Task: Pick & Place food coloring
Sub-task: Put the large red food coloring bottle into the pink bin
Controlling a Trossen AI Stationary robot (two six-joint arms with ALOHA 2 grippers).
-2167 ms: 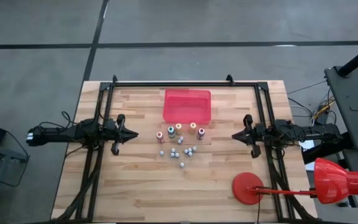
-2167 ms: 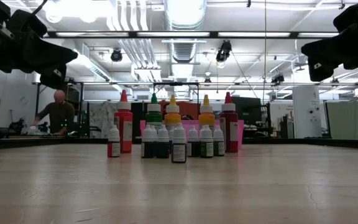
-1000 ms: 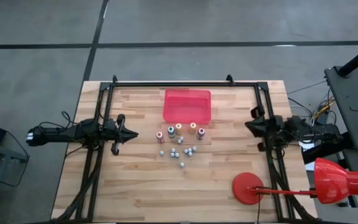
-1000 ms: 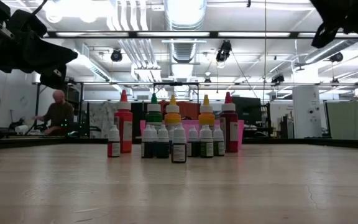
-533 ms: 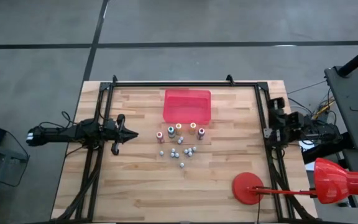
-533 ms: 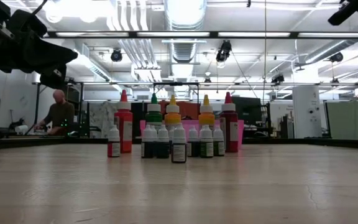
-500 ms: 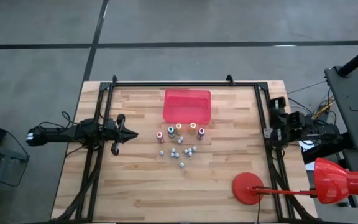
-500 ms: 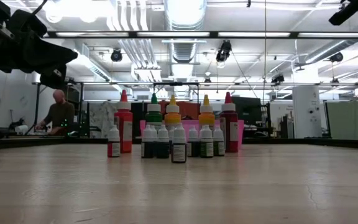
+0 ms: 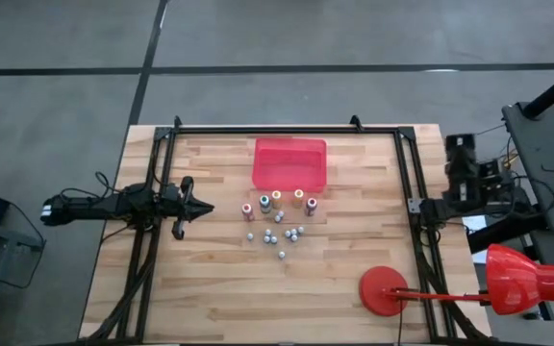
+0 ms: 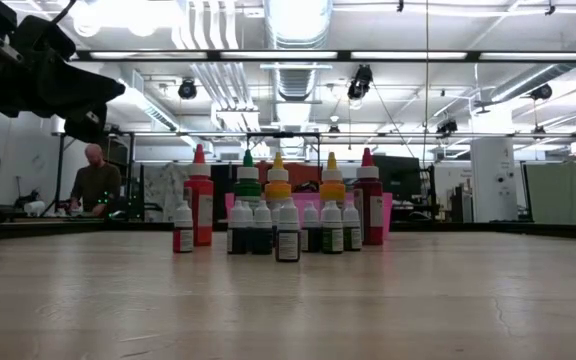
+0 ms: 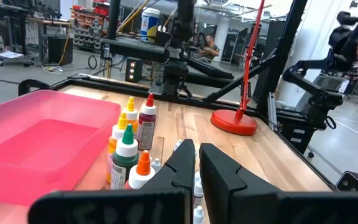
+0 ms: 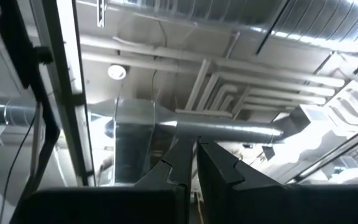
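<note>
A pale wood table fills the middle of the high view, grey floor around it and a workshop with ducts and lamps behind in the low view, where a person sits at far left. The bottles cluster at table centre, just below a red tray. A red stand sits lower right. The left gripper, jaws closed and empty, hangs left of the bottles. The right gripper, also closed, points at the ceiling off the right edge.
</note>
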